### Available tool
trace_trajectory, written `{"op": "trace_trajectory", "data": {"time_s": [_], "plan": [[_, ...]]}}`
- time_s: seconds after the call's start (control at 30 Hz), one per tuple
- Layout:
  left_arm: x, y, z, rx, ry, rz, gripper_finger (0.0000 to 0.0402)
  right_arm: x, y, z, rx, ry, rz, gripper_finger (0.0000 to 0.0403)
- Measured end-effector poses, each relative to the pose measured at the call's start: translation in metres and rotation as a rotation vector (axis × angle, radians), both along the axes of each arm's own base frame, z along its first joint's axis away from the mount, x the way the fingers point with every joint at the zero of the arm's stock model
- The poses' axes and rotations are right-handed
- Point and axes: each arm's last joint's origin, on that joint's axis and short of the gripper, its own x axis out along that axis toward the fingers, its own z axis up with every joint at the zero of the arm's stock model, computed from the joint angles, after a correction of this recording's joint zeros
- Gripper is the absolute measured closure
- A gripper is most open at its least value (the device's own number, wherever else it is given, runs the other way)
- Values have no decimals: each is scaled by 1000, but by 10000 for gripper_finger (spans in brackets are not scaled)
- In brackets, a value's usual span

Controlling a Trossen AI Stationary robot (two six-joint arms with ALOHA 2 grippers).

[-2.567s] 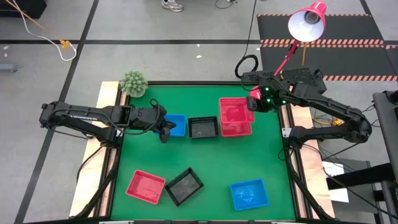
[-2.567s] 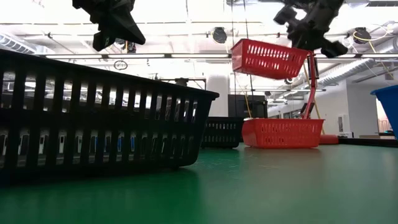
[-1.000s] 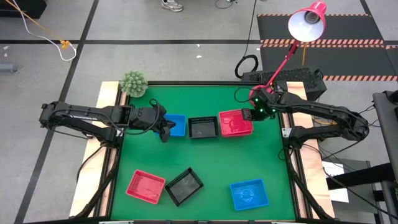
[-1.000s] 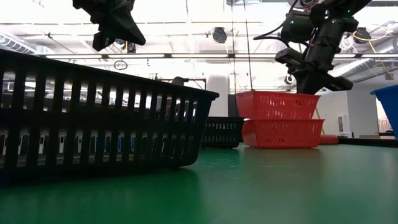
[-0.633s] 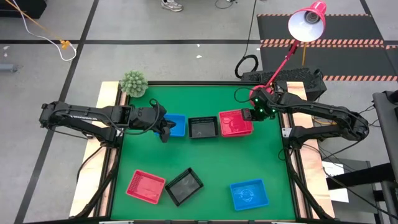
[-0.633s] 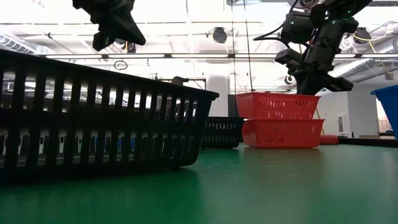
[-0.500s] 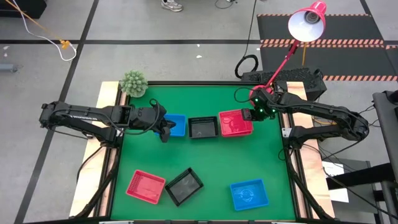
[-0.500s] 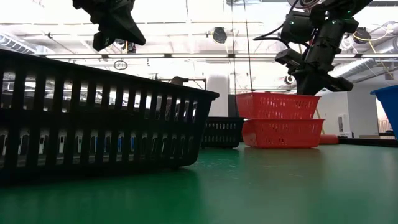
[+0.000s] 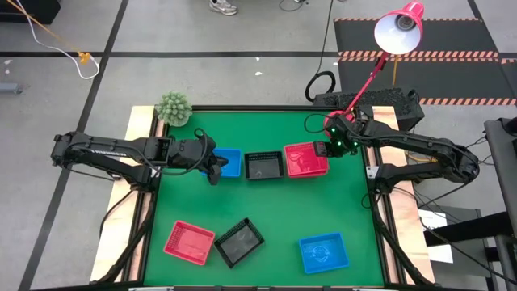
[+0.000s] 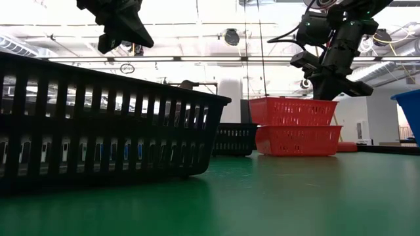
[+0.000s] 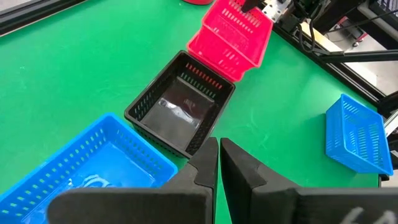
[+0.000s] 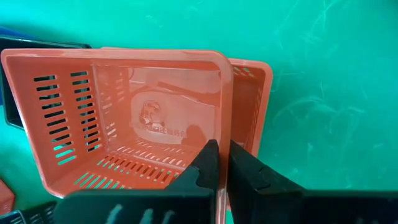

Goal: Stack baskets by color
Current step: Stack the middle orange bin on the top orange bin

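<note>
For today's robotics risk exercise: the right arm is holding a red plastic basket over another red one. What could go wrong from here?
1. The upper red plastic basket sits high and offset on the lower red basket, not fully nested; released now, it may rest crooked.
2. The right gripper is shut on the upper basket's thin wall; lifting away without opening could drag the pair.
3. The black plastic basket stands close beside the pair and could be nudged.

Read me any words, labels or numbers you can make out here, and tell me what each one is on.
None can be read.
Upper red basket: a sticker with a round mark and a text line on its floor, too blurred.
Black basket: a pale label inside, too blurred.
</note>
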Motion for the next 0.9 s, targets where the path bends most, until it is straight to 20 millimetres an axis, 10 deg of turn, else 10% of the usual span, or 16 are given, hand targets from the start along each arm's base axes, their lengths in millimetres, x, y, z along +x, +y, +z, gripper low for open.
{"op": "trace_trajectory", "data": {"time_s": [0.9], "plan": [[0,1,0,12,0,16,383,2,6,0,-8,15,30,392]]}}
